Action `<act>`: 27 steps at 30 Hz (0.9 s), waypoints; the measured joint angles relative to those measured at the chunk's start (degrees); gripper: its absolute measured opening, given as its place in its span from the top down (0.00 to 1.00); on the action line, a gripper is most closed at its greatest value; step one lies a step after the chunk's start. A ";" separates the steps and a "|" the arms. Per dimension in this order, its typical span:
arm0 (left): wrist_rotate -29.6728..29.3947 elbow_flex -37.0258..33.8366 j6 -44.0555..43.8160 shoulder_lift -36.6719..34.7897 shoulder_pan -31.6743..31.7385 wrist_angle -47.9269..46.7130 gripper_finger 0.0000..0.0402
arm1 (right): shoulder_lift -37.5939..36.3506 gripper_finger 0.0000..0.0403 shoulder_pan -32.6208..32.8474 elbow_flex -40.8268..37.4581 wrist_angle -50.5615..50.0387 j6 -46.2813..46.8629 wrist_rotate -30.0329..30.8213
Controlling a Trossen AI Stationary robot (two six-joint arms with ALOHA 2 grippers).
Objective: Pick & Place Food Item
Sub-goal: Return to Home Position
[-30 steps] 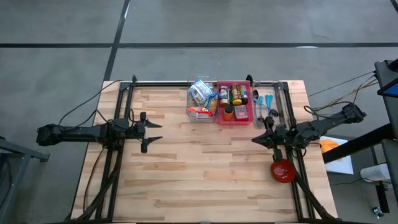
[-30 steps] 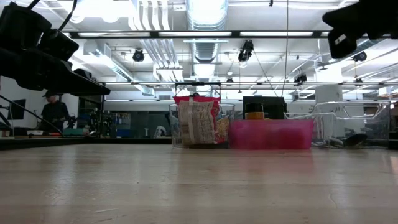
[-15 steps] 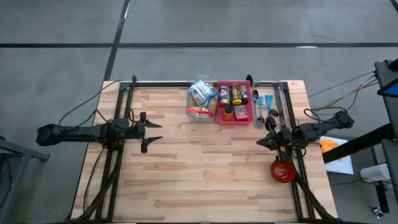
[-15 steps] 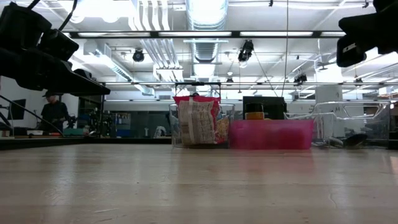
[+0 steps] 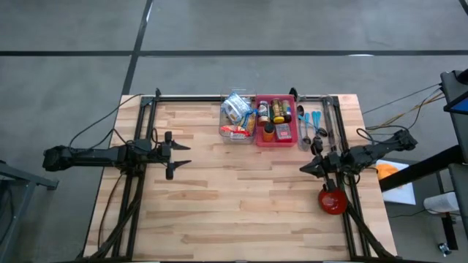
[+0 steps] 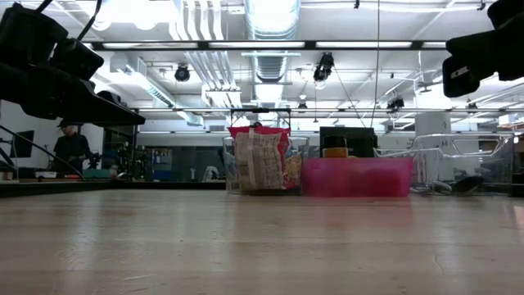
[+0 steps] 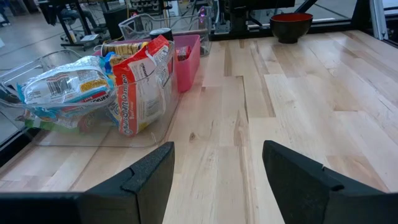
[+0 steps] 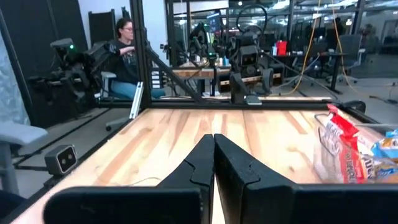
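The blue spoon [image 5: 316, 119] is seen lying flat in the right transparent bin [image 5: 327, 117], at the far edge of the wooden table [image 5: 241, 212], among other small utensils that cannot be told apart clearly. This bin is set just beside the pink bin [image 5: 276, 139], which is flanked on its other side by the left transparent bin [image 5: 224, 120] holding snack packets [image 7: 140, 84].

The right gripper [image 5: 304, 167] is held with its fingers pressed together on nothing, above the table between the spoon's bin and the red bowl [image 5: 332, 200]. The left gripper [image 7: 217, 162] is parked over the table's left side with its fingers spread apart, also empty.

The spoon is judged to be light, stiff and smooth, probably plastic, so it is likely to slide or pivot if pinched near the bowl end. It is best taken across the narrow handle near its middle, with the bin's wall allowed for on approach.
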 joint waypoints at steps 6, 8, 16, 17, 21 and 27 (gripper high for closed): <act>0.00 0.00 0.11 -0.01 0.00 0.00 0.39 | 0.34 0.98 0.00 0.00 -0.25 5.02 0.04; -0.01 0.00 0.11 0.00 0.00 0.00 0.39 | 0.49 0.98 0.00 0.00 -0.26 5.11 0.22; 0.00 0.00 0.11 0.00 0.00 0.00 0.39 | 0.43 0.98 0.00 0.00 -0.31 5.30 0.30; -0.02 0.00 0.11 0.00 0.00 0.00 0.39 | 0.46 0.98 0.00 0.00 -0.31 5.35 0.31; -0.02 0.00 0.09 0.00 0.02 0.00 0.39 | 0.46 0.98 0.00 0.00 -0.31 5.35 0.32; 0.00 0.00 0.07 0.00 0.00 0.00 0.39 | 0.46 0.98 0.00 0.00 -0.28 5.33 0.33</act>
